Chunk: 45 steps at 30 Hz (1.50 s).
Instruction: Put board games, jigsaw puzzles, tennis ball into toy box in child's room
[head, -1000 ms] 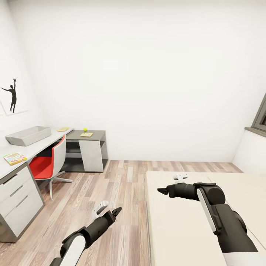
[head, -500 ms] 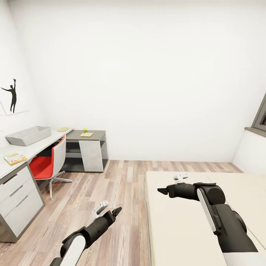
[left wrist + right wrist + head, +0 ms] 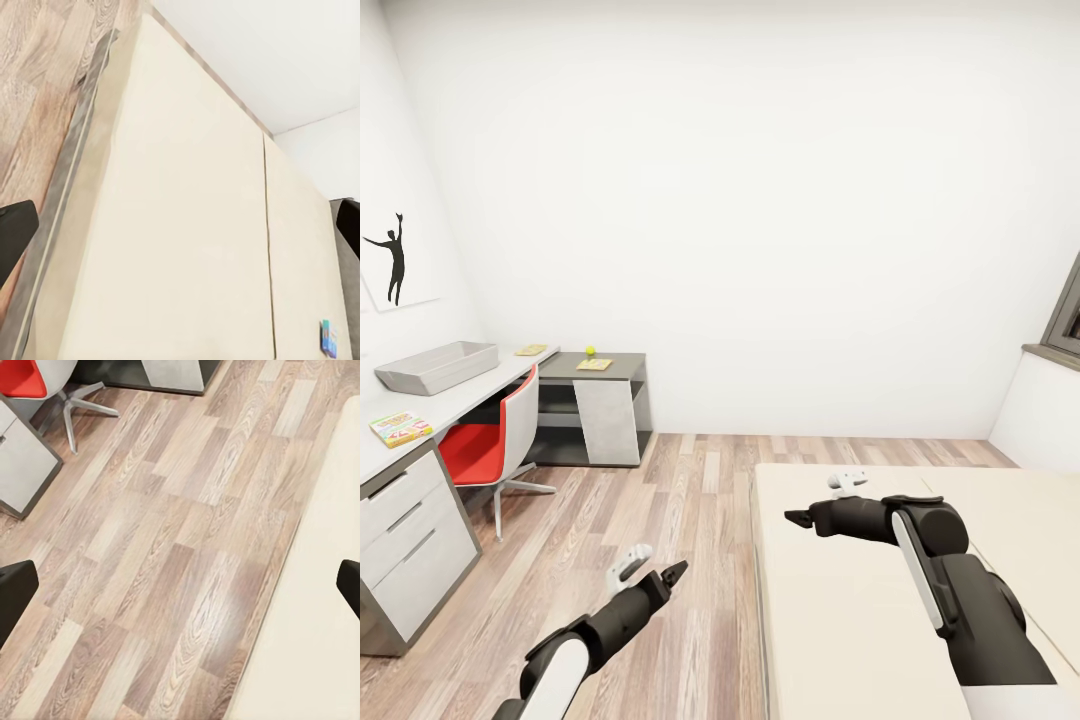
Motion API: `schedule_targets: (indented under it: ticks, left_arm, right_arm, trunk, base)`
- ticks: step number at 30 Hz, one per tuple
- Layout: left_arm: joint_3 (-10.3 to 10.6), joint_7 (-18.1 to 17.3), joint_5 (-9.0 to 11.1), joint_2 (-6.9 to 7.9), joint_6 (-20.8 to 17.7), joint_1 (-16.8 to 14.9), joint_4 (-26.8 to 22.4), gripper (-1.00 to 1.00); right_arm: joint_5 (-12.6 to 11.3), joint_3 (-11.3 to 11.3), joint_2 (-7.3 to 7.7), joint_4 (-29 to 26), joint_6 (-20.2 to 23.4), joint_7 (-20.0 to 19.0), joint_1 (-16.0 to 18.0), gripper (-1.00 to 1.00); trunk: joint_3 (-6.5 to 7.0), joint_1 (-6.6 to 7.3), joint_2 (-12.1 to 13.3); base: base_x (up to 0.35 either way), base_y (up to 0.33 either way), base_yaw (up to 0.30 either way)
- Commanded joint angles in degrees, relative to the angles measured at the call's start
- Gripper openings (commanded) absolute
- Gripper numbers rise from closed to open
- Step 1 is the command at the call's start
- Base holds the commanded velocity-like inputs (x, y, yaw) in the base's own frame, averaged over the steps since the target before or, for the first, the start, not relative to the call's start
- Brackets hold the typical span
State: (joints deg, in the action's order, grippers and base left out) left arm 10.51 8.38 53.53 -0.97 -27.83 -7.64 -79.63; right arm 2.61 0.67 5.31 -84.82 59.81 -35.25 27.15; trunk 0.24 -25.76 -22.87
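Observation:
The pale grey toy box point(image 3: 435, 366) sits on the table point(image 3: 480, 385) at the left wall. A green-yellow-red board game point(image 3: 400, 428) lies nearer on the tabletop. Two jigsaw puzzles point(image 3: 531, 350) point(image 3: 594, 364) and the tennis ball point(image 3: 590, 350) rest at the table's far end. My left gripper point(image 3: 653, 568) hangs open over the floor. My right gripper point(image 3: 822, 500) is open above the bed point(image 3: 840, 620). In the left wrist view a small blue board game point(image 3: 328, 339) lies on the mattress point(image 3: 187, 247), far to the right of the open left gripper point(image 3: 180, 225).
A red and white swivel chair point(image 3: 490, 440) is tucked at the table, also seen as the chair point(image 3: 45, 379) in the right wrist view. White drawers point(image 3: 405, 540) stand at the near left. Wooden floor point(image 3: 660, 500) runs between table and bed. A window sill point(image 3: 1050, 355) is at right.

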Motion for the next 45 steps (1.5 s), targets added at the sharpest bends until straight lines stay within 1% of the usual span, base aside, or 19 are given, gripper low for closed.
schedule_targets:
  ticks: [1, 21, 38, 45]
  left_arm:
    - [0.0, 0.5, 0.6, 0.03, -0.2, 0.0, -0.1, 1.0]
    - [0.0, 0.4, 0.6, 0.2, -0.1, 0.1, -0.2, 1.0]
    - [0.2, 0.4, 0.5, 0.27, -0.1, 0.1, -0.1, 1.0]
    - [0.4, 0.4, 0.4, 0.23, -0.1, 0.1, -0.2, 1.0]
  right_arm:
    - [0.3, 0.0, 0.0, 0.0, 0.2, -0.3, 0.0, 1.0]
    - [0.2, 0.0, 0.2, -0.1, 0.2, -0.3, -0.2, 1.0]
    - [0.2, -0.1, 0.08, -0.1, 0.0, -0.4, -0.8, 1.0]
    - [0.2, -0.5, 0.16, -0.1, 0.1, -0.4, -0.8, 1.0]
  trunk:
    - [-0.03, -0.02, 0.0]
    - [-0.03, -0.02, 0.0]
    - [-0.03, -0.02, 0.0]
    - [-0.03, -0.02, 0.0]
  base:
    - [0.0, 0.0, 0.0]
    - [0.0, 0.0, 0.0]
    - [0.0, 0.0, 0.0]
    - [0.0, 0.0, 0.0]
